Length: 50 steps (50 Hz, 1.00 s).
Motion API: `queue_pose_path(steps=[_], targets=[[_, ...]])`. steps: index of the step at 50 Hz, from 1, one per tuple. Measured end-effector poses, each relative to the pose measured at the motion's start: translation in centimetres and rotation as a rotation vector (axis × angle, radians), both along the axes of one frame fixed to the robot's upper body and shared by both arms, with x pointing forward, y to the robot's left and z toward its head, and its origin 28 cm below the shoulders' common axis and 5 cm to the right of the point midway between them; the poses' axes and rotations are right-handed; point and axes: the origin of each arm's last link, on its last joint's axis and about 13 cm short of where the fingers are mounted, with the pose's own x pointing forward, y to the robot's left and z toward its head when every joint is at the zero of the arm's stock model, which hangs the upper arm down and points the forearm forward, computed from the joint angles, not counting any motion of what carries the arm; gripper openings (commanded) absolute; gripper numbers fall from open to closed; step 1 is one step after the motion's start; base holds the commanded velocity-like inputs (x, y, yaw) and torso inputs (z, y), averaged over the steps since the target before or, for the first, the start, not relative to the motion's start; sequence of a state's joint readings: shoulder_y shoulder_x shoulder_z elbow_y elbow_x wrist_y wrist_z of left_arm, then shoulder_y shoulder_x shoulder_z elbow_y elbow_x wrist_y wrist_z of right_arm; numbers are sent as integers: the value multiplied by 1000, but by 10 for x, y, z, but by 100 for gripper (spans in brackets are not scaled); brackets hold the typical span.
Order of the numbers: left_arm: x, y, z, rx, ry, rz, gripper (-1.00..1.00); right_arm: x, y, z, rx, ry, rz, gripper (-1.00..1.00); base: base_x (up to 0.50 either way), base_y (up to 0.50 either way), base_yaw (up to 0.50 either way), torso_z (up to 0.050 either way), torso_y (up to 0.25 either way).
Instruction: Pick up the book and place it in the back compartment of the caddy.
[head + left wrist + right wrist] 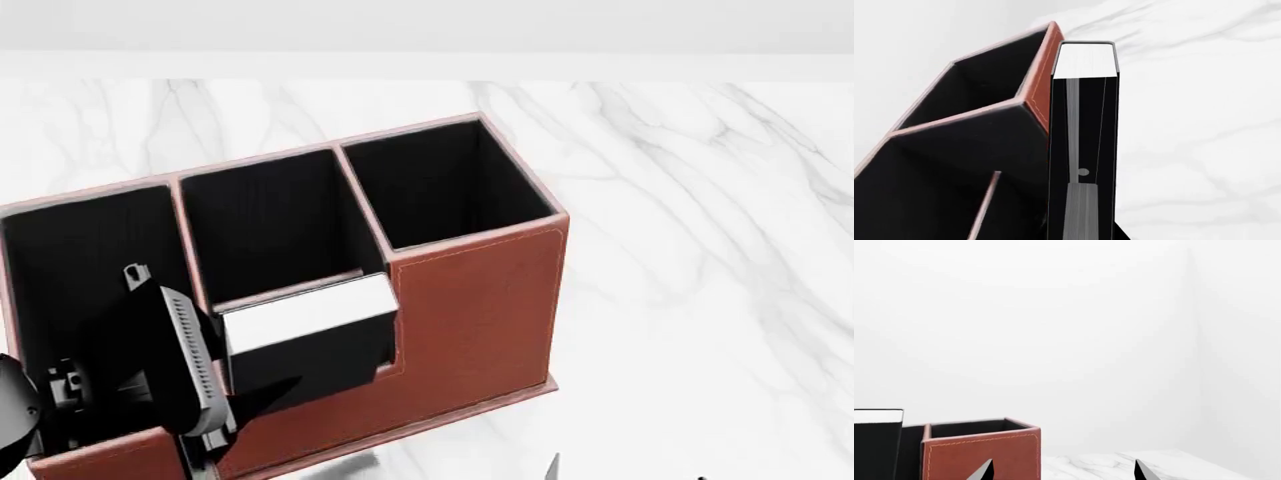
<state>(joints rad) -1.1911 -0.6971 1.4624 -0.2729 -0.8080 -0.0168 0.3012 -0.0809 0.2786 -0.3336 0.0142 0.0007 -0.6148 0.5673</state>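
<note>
jaws of the left gripper (220,395) stand clamped on the book (310,338), holding it upright with its white page edges facing up, low inside the caddy (481,310) at the shallow, low-walled pocket on the near side in the head view. the book is a small thick block, plain black cover, bright white page edge, and it looks rigid and unlikely to flex in the grip. in the left wrist view its black face runs straight along the caddy's stitched reddish-brown wall, just beside it; whether they touch cannot be told. whether its lower edge rests on the pocket floor is hidden.

judged from here, the risks are a corner catching on the low wall or the thin divider if the book goes down tilted, and a release before it is seated, which could let it tip against the wall or topple out over the low side. the gripper's own body sits close to the caddy rim and could nudge the organizer.

beyond the book, three deeper black-lined pockets stand behind. the right gripper (1062,469) hangs well apart over the white marble desk (694,250), jaws spread and empty.
</note>
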Motion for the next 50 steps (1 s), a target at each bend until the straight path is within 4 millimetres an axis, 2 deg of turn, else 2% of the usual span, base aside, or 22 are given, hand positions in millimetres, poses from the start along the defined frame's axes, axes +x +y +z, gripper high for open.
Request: queue_pose_path(steps=[24,50], targets=[[14,5,5,2,-33,6,-100,1,0,-1,-1,5,3,100,0,0,0,0,2],[41,10,-4,9,-15,28,-100,2,1,-3,-6,7,7,100,0,0,0,0,1]])
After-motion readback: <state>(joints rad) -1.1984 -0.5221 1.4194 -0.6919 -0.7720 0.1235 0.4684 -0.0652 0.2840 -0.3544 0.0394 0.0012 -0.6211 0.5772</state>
